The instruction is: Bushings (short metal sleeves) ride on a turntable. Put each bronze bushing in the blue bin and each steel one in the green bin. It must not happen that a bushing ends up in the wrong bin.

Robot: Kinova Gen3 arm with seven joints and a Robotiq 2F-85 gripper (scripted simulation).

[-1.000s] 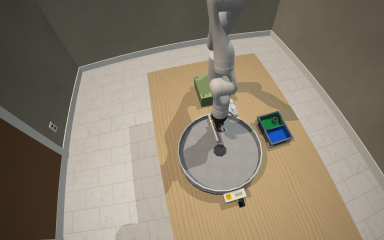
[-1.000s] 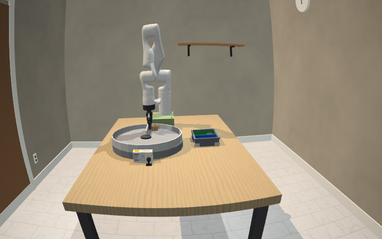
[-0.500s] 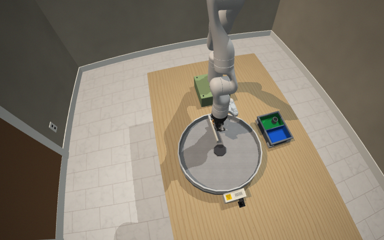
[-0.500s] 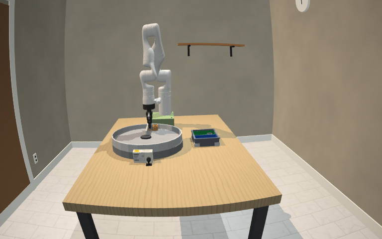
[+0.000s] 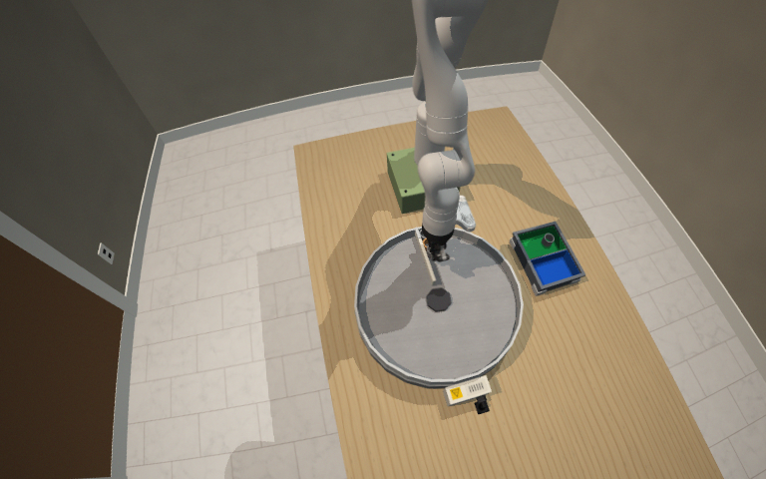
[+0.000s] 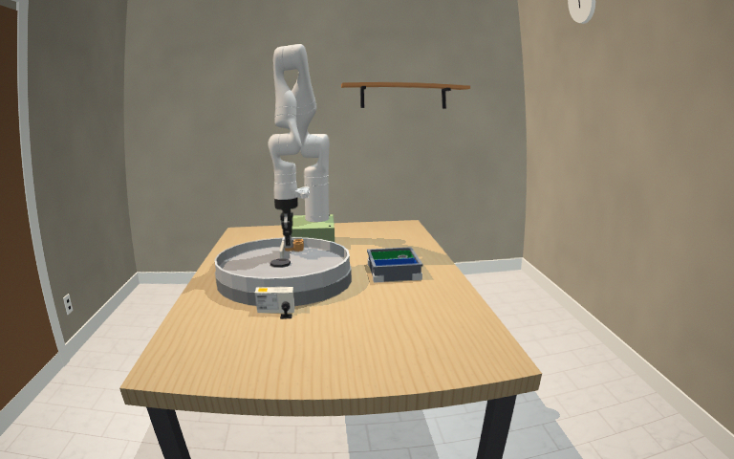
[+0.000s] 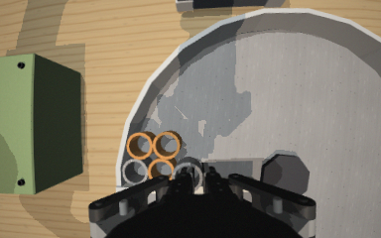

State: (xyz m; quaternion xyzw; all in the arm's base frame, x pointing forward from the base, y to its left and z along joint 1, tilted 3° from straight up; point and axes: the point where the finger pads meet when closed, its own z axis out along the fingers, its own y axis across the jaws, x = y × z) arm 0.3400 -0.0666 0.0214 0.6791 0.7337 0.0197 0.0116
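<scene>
Inside the turntable (image 5: 463,344) (image 6: 319,287) (image 7: 308,89), three bronze bushings (image 6: 298,245) (image 7: 166,134) and a steel bushing (image 7: 125,172) stand upright, bunched near the rim on the side toward the green block (image 5: 402,176) (image 6: 316,232) (image 7: 15,124). A second steel bushing (image 7: 179,167) stands just beside a bronze one, on the side toward the dark hub (image 5: 439,299) (image 6: 280,263) (image 7: 285,174). The claw (image 5: 439,253) (image 6: 288,242) (image 7: 197,171) points down over it, its fingers close together and pinching its wall. A pale bar (image 5: 427,259) (image 6: 282,249) runs from the hub toward the rim, next to the claw.

Beyond the rim, one gray bushing (image 5: 549,238) (image 6: 401,256) sits in the green bin (image 5: 532,248) (image 6: 385,254); the blue bin (image 5: 555,270) (image 6: 394,261) adjoining it looks empty. A white box (image 5: 467,390) (image 6: 274,300) with a yellow label stands by the turntable, across from the green block, on the wooden tabletop (image 5: 575,366) (image 6: 324,346) (image 7: 99,27).
</scene>
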